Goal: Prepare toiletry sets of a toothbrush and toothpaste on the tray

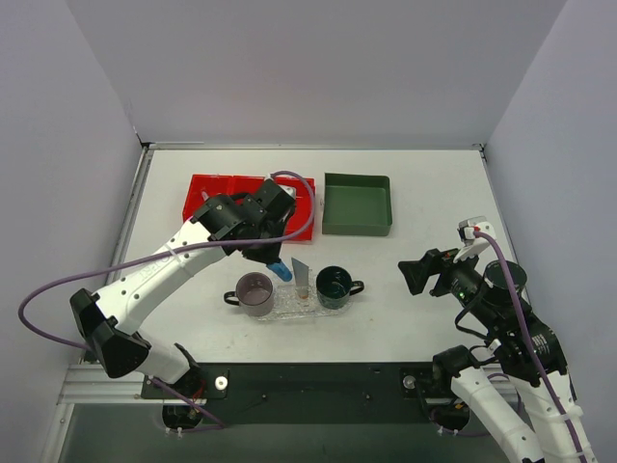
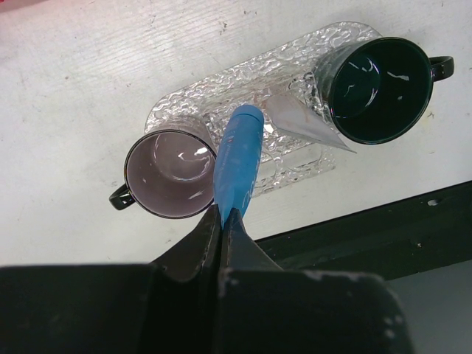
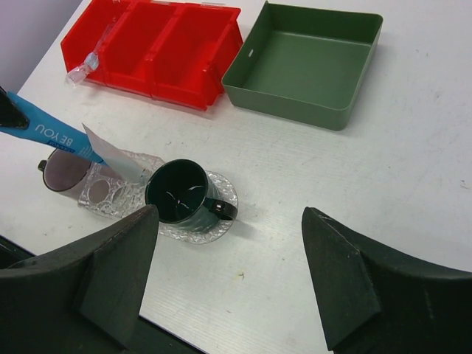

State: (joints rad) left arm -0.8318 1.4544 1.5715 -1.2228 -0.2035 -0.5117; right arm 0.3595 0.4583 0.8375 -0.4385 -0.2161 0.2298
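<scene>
One skewed descent of the left jaws, pinching the blue toothpaste, could knock the leaning toothpaste (image 2: 299, 124) off the tray (image 2: 243, 74); right jaws gape empty.

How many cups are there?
2. A purple cup sits at the tray's left end, and a dark green cup at its right end. None seems hidden.

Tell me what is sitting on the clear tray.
The tray carries a mauve cup at one end, a dark green cup at the other and the toothpaste standing between them. A second toothpaste, pinched in the left gripper, reaches over it and hides part of the tray's middle.
</scene>
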